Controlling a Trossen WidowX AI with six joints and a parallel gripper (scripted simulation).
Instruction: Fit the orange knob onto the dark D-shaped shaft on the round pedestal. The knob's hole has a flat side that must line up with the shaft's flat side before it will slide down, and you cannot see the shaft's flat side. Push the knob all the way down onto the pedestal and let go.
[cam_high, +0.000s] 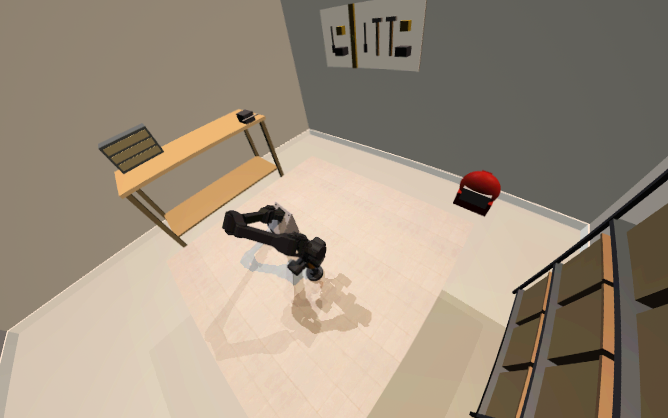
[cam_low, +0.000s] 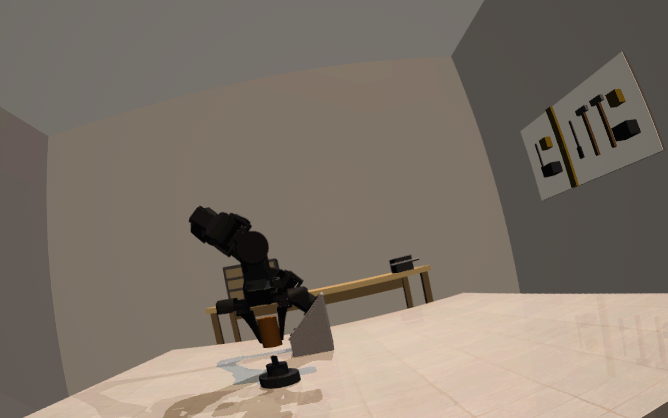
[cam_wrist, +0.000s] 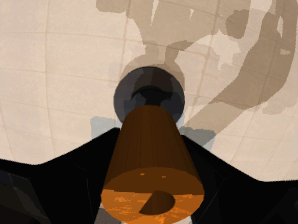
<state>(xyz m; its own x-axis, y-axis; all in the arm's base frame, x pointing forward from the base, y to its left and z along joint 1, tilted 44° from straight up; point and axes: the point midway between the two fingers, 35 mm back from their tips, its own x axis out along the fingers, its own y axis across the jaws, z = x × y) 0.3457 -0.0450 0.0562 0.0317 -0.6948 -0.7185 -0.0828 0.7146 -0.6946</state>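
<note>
The orange knob (cam_low: 270, 331) (cam_wrist: 149, 150) is between the fingers of my gripper (cam_low: 271, 338), which is shut on it. The knob is nearly upright, leaning slightly in the exterior view. Its near end in the wrist view shows a dark D-shaped mark. The round dark pedestal (cam_high: 314, 275) (cam_low: 280, 379) (cam_wrist: 126, 95) stands on the floor below. Its thin shaft (cam_low: 274, 359) points up, just under the knob and slightly right of it in the exterior view, with a clear gap between them. The knob's underside is hidden, and the shaft's flat side cannot be made out.
A grey wedge-shaped block (cam_low: 315, 332) stands at the arm's base, behind the pedestal in the exterior view. A wooden bench (cam_high: 195, 148) (cam_low: 360, 287) stands by the wall. A shelf rack (cam_high: 616, 320) and a red object (cam_high: 481, 183) are farther right in the top view.
</note>
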